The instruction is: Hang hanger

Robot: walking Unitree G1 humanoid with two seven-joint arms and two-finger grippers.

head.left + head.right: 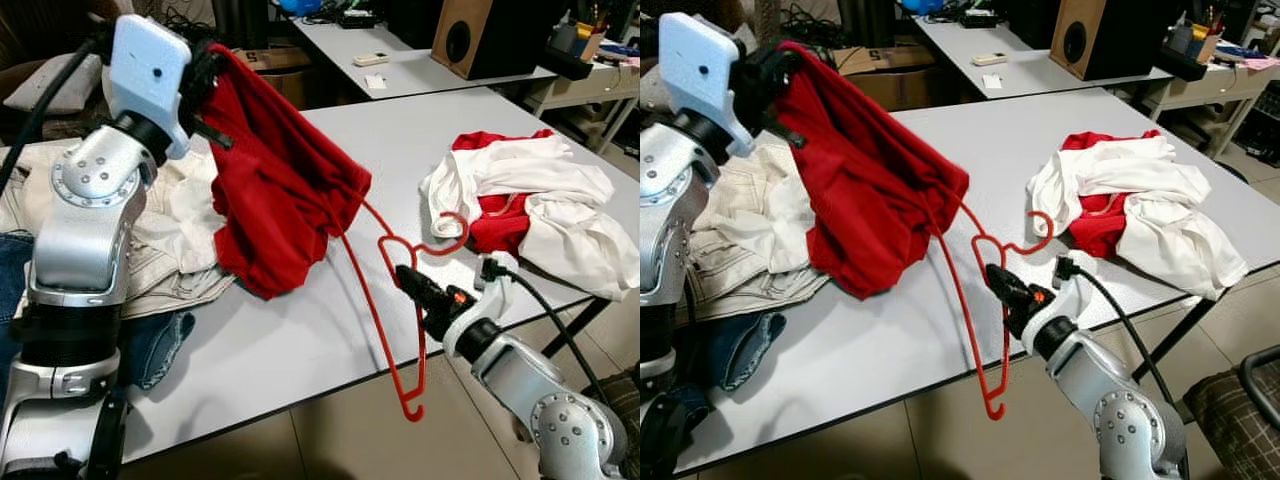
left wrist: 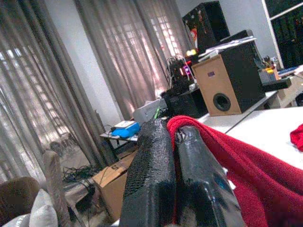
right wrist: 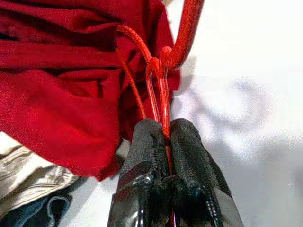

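A red wire hanger (image 1: 385, 300) is held over the table's front edge by my right gripper (image 1: 405, 274), which is shut on the wire just below the hook. One end of the hanger runs into a red garment (image 1: 275, 185). My left gripper (image 1: 205, 62) is shut on the garment's top edge and holds it up above the white table (image 1: 400, 140), so the cloth hangs down to the tabletop. In the right wrist view the fingers (image 3: 149, 142) pinch the hanger wire (image 3: 163, 94). The left wrist view has red cloth (image 2: 222, 156) clamped between the fingers (image 2: 156, 161).
A pile of red and white clothes (image 1: 530, 205) lies on the table's right side. Beige and white garments (image 1: 160, 230) and blue jeans (image 1: 150, 345) lie at the left. A second table with a speaker (image 1: 475, 35) stands behind.
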